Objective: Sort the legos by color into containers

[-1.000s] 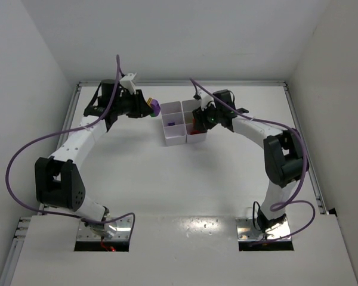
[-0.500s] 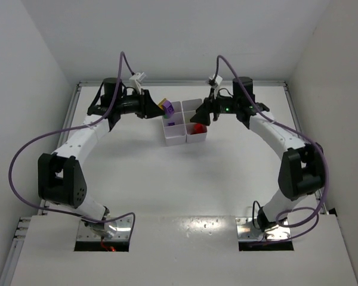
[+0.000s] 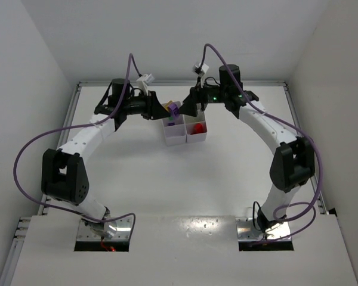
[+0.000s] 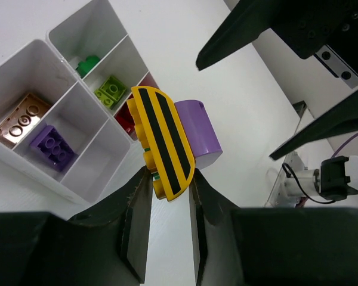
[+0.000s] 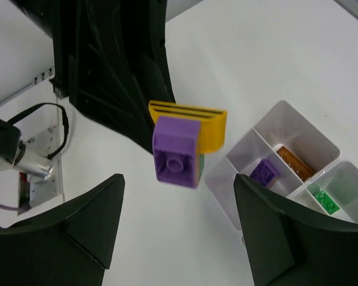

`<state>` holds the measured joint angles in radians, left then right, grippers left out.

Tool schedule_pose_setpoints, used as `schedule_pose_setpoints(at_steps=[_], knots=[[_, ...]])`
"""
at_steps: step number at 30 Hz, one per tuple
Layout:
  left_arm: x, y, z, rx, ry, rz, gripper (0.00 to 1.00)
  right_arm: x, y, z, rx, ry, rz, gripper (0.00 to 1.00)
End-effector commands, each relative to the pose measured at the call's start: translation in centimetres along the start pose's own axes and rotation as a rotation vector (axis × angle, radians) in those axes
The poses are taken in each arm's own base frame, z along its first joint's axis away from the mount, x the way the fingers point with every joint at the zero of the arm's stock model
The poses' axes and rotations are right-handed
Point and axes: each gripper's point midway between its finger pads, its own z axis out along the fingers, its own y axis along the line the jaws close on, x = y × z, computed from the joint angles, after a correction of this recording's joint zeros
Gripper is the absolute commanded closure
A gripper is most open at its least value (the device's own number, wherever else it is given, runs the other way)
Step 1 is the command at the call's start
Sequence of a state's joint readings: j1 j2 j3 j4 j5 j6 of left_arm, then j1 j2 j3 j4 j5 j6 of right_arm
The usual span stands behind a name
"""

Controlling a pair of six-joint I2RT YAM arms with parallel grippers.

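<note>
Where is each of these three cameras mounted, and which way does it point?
Top view: high behind the robot, looking down on the table; left arm and right arm show whole.
Left wrist: on the left arm, looking past its left hand, shut on a brick clump, toward the tray.
Right wrist: on the right arm, looking through its open right hand at the left hand.
Both wrist views share the clump and tray.

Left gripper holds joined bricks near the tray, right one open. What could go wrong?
The left gripper pinches only the lower edge of the yellow black-striped curved plastic brick; the open right gripper pulling the purple plastic brick could twist it loose. A freed brick might fall into a wrong compartment of the white plastic tray.
</note>
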<state>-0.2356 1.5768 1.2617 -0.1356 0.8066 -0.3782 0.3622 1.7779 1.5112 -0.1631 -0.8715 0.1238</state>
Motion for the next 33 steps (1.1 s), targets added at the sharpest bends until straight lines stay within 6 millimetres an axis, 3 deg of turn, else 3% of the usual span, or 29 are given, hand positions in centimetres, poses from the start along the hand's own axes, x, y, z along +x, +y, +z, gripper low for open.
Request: schedule_pose_setpoints(at_steps=[1, 4, 12, 15, 16, 19, 24, 27, 33], knots=[[-2.0, -2.0, 0.8, -0.006, -0.033, 0.092, 1.00, -1.3, -0.3, 0.4, 0.078, -0.007, -0.062, 0.26], [-2.0, -2.0, 1.0, -0.023, -0.028, 0.107, 1.00, -0.9, 0.0, 1.3, 0.077, 0.011, -0.068, 0.26], [-2.6, -2.6, 1.1, -0.018, -0.038, 0.141, 1.00, -0.2, -1.0, 1.5, 0.113, 0.034, -0.066, 0.26], [-2.6, -2.5, 1.1, -0.027, -0.041, 0.141, 1.00, -0.2, -0.8, 1.7, 0.090, 0.025, -0.074, 0.51], [-2.6, -2.5, 1.1, -0.027, -0.041, 0.141, 1.00, -0.4, -0.8, 1.7, 0.090, 0.018, -0.081, 0.64], [-2.6, -2.5, 1.1, -0.027, -0.041, 0.141, 1.00, -0.1, -0.7, 1.8, 0.080, 0.020, -0.079, 0.81], [-2.6, -1.9, 0.9, -0.068, -0.047, 0.136, 1.00, -0.1, -0.8, 1.2, 0.088, 0.018, -0.098, 0.94], [-3.0, 0.0, -0.2, -0.165, -0.076, 0.108, 1.00, -0.7, -0.8, -0.2, 0.116, -0.003, -0.110, 0.98], [-4.4, 6.3, -4.1, -0.429, -0.164, 0.017, 1.00, 0.0, 0.7, -2.1, 0.086, -0.009, -0.166, 1.00]])
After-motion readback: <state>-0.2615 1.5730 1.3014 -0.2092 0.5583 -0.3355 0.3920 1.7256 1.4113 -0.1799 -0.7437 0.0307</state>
